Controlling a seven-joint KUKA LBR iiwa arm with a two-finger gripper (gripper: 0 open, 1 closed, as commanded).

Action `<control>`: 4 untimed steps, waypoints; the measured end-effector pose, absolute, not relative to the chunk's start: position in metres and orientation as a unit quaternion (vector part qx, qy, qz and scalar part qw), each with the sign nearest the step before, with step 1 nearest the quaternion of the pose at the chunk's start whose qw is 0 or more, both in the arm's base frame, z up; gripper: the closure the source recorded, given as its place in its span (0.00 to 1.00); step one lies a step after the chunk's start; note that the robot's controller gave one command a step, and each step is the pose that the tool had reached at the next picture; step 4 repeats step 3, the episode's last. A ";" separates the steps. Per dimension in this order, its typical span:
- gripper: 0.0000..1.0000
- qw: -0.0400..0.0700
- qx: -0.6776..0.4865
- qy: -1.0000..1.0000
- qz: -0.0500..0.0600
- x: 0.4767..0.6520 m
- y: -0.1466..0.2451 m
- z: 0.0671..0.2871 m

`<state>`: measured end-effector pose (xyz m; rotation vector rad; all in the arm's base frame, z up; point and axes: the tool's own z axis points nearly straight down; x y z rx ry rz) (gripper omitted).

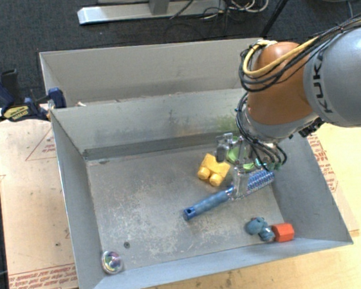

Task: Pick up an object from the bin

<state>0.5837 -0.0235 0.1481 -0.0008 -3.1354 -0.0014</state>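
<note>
Camera view: the gripper hangs low, right of centre in the bin, directly over a blue brush. Its slim handle points lower left and its speckled bristle head lies to the right. Whether the claw is spread or pinching, I can't tell. A yellow block sits just beside.

My one camera sits above the grey bin, looking down at a slant from one side, close enough that I see all four walls; the arm enters from the right.
</note>
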 end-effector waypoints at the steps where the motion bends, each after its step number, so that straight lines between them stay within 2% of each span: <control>1: 0.00 0.001 0.104 -0.995 -0.001 0.546 -0.021 0.068; 2: 1.00 -0.001 0.104 -0.995 0.000 0.548 -0.021 0.070; 3: 1.00 -0.005 0.086 -0.996 0.000 0.552 0.005 0.234; 4: 1.00 -0.005 0.086 -0.996 0.000 0.552 0.005 0.234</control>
